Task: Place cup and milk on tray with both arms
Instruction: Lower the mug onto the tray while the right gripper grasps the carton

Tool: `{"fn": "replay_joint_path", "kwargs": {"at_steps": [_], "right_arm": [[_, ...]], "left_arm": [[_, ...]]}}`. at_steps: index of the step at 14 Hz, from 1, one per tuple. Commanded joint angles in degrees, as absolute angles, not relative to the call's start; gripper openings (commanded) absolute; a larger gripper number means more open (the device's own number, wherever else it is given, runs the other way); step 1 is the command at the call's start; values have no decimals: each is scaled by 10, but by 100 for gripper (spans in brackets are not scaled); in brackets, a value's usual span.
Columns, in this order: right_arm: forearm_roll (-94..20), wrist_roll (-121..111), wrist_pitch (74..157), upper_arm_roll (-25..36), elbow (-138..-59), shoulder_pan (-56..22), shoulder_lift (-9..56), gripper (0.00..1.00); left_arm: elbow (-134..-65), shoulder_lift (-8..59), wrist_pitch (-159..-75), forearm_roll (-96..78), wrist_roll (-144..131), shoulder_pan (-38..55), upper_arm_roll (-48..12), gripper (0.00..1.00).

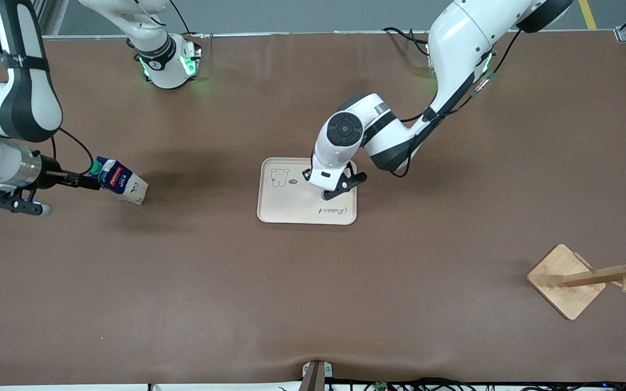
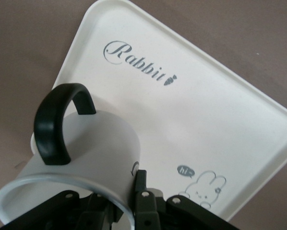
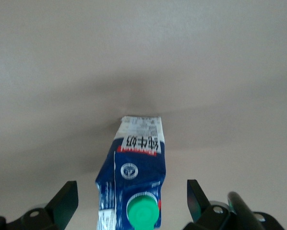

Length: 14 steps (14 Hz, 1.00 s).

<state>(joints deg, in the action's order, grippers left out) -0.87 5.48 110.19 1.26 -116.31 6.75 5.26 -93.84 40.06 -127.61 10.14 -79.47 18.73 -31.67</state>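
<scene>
Watching the feeds, I had the left pincer [image 1: 305,175] over the tray [image 1: 277,209], at the corner toward the left arm's end, pinching the rim of the cup [image 2: 81,153]. The left wrist view showed one finger inside the mug and the black loop handle [image 2: 57,122] turned up toward the camera, the white body tilted over the cream surface not far from the "Rabbit" lettering [image 2: 138,62]. From above the arm hid the cup itself, so I could not tell whether its base was already touching the tray or hanging just over it.

The right pincer [image 1: 93,182] sat at the milk carton [image 1: 120,184], well apart from the tray toward the right arm's end of the bench [image 1: 313,298]. In the right wrist view its fingers [image 3: 64,203] stood spread wide on either side of the carton, clear of it, with the green screw cap [image 3: 143,213] pointing back at the camera. The carton was standing upright.

By my judgement, doing this step well meant lowering the cup until its base lay flat inside the tray's raised edge before letting the rim go, then lifting straight up so the inner finger would not drag it over. For the milk, I would have centred the fingers on the blue body below the cap and pressed gently, since thin card dents and a carton can slip.
</scene>
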Motion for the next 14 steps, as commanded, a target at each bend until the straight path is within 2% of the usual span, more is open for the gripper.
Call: {"fn": "replay_joint_path", "kwargs": {"at_steps": [1, 6, 8, 12, 13, 14], "right_arm": [[-8, 108, 1107, 8, -1213, 68, 5, 100], [-8, 169, 1128, 8, -1246, 56, -1, 100], [-8, 168, 1173, 8, -1272, 56, -1, 100], [-7, 168, 1179, 8, -1287, 57, -1, 100], [-7, 168, 1181, 8, -1293, 57, 1, 96], [-7, 168, 1186, 9, -1296, 57, 1, 82]], "left_arm": [[-915, 414, -1250, 105, -809, 199, -303, 0], [-917, 431, -1246, 105, -810, 200, -303, 0], [-920, 433, -1245, 101, -809, 201, -303, 0], [-919, 442, -1225, 101, -804, 202, -303, 2], [-918, 443, -1224, 100, -805, 206, -303, 18], [-918, 442, -1223, 100, -804, 206, -303, 45]]}}
